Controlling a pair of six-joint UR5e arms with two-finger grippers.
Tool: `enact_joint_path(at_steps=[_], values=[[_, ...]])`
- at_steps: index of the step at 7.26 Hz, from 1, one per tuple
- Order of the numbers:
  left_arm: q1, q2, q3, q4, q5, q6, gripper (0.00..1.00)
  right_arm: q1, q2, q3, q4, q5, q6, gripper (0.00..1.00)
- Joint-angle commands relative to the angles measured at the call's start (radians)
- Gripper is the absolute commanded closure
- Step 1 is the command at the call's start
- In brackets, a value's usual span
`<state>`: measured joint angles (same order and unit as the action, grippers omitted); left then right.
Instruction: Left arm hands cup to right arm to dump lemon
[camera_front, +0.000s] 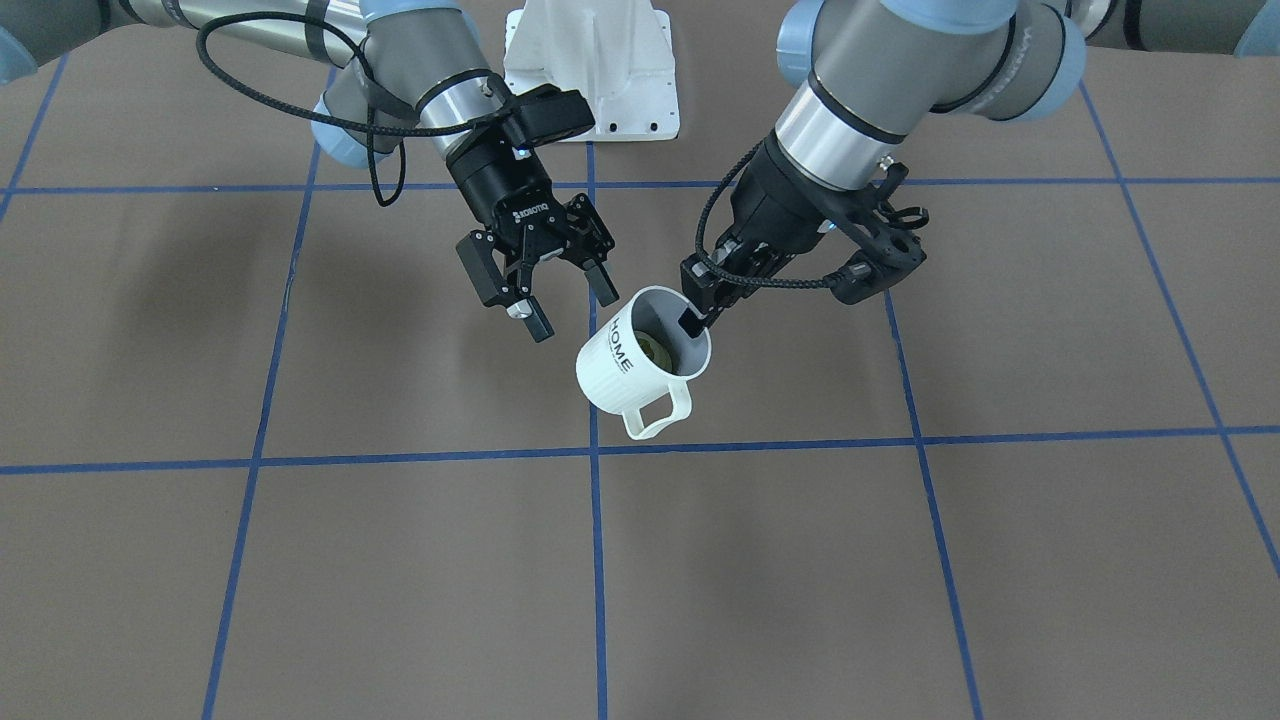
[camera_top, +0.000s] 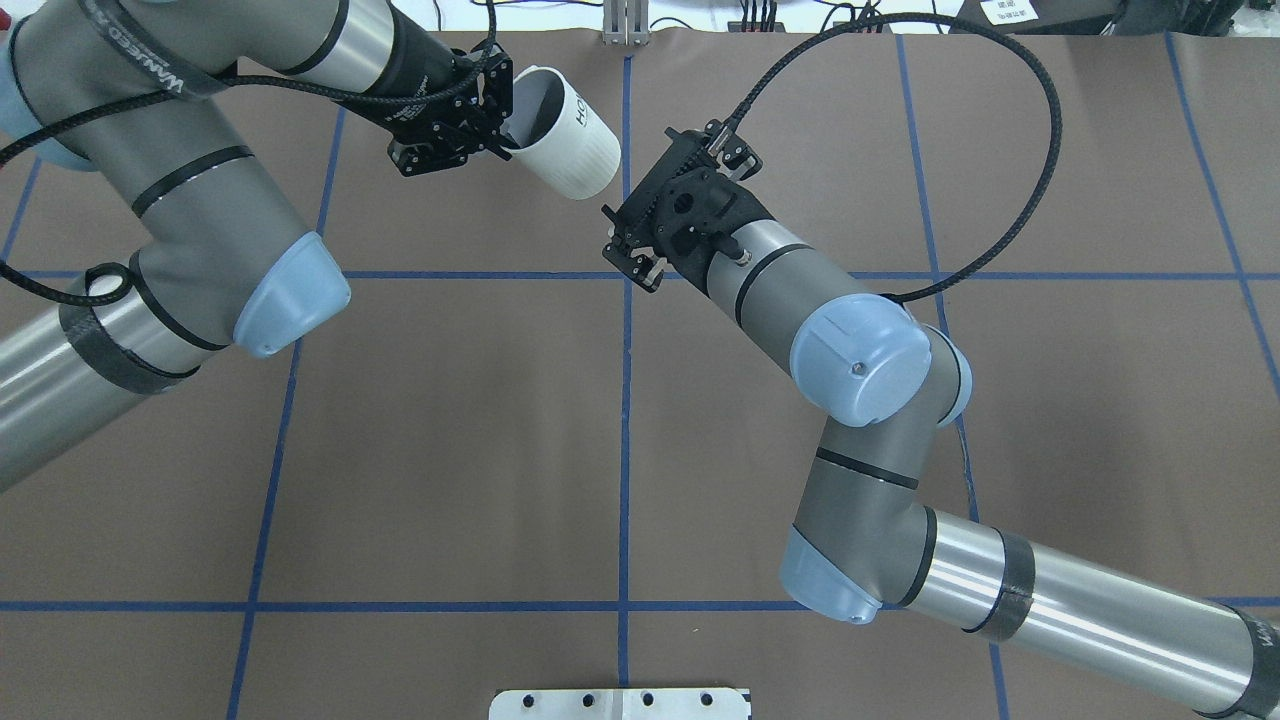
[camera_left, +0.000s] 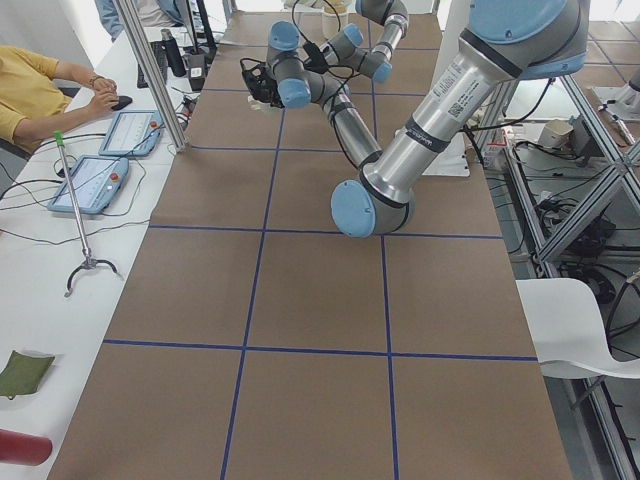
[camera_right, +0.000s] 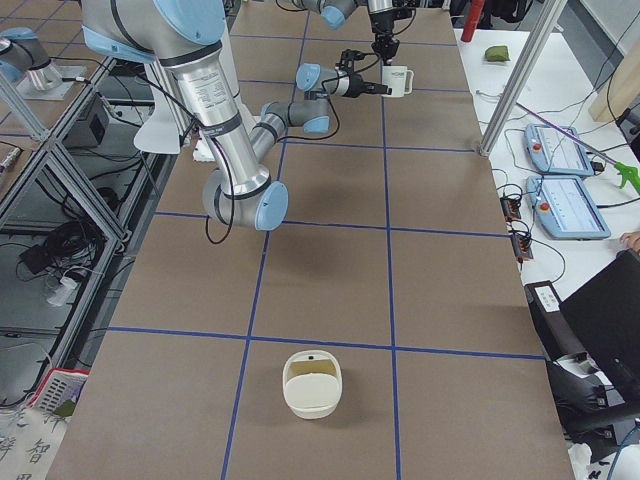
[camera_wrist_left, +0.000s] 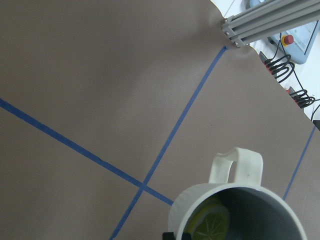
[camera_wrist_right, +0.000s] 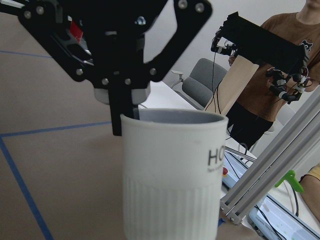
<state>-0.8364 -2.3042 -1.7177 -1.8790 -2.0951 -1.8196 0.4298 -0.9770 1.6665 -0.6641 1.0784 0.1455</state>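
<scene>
Ceramic, stiff and glaze-slick, the HOME mug (camera_front: 625, 375) is hanging near a blue tape cross (camera_front: 595, 452), the left tool (camera_front: 692, 318) clamping its rim — one finger inside. Its axis is leaning well off upright, mouth angled up and sideways, handle opposite that grip, a lemon slice (camera_wrist_left: 210, 222) inside. Near that cross too, the right tool (camera_front: 572, 310) is hovering, fingers apart — the ribbed wall looks the surest hold.
</scene>
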Motion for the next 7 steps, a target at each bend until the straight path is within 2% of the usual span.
enact_joint_path(at_steps=[1,7], values=[[0.039,-0.006,-0.008,0.000,0.027,-0.012,1.00,-0.025,-0.011,-0.001,0.041,-0.034,-0.001,0.06],[0.054,-0.006,-0.017,0.000,0.029,-0.014,1.00,-0.026,-0.014,-0.011,0.040,-0.064,-0.001,0.06]])
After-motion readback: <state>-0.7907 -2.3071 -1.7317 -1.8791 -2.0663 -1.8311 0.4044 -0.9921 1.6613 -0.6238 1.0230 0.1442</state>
